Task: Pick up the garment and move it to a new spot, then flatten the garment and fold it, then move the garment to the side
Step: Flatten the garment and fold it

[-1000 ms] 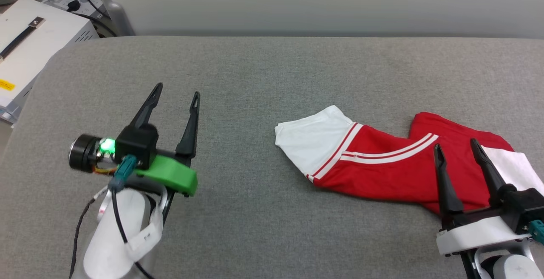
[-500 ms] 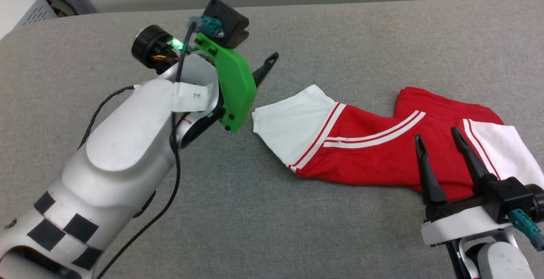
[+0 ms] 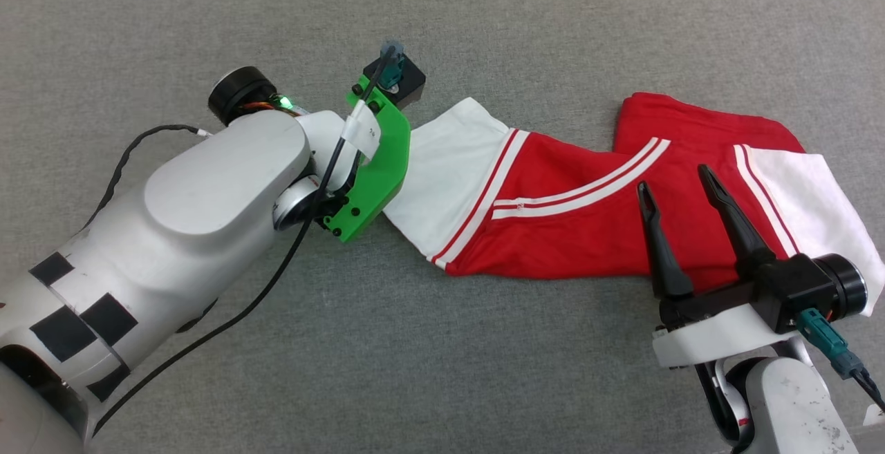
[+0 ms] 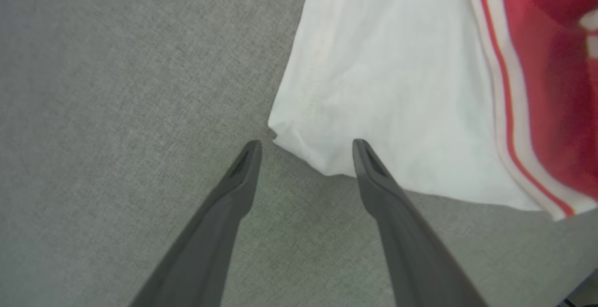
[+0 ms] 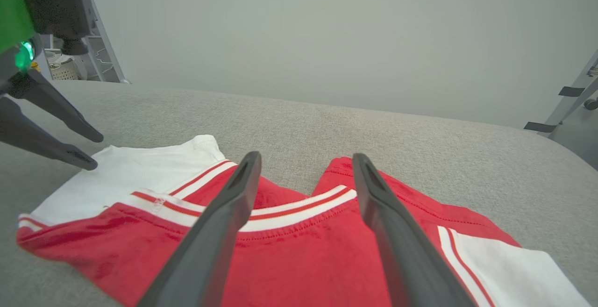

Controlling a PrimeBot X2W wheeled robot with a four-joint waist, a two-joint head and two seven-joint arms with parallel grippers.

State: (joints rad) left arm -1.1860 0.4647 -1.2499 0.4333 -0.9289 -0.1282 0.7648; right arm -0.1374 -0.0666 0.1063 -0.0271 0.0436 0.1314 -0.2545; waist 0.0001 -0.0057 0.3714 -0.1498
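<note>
Head view: the garment (image 3: 574, 233) lies bunched on the grey surface (image 3: 484, 19), from the centre toward 3 o'clock. The left arm (image 3: 207, 191) reaches to its white sleeve (image 3: 442, 164) at the 9 o'clock end. The right gripper (image 3: 673, 179) hovers over the red part at 4 o'clock, jaws apart.

Left wrist view: the left gripper (image 4: 306, 144) has its jaws apart at the sleeve corner and holds nothing.

Right wrist view: the right fingers point over the striped trim (image 5: 299, 213), empty.

It seems the pick-up is only being prepared; moving, flattening, folding and putting aside are all left.
</note>
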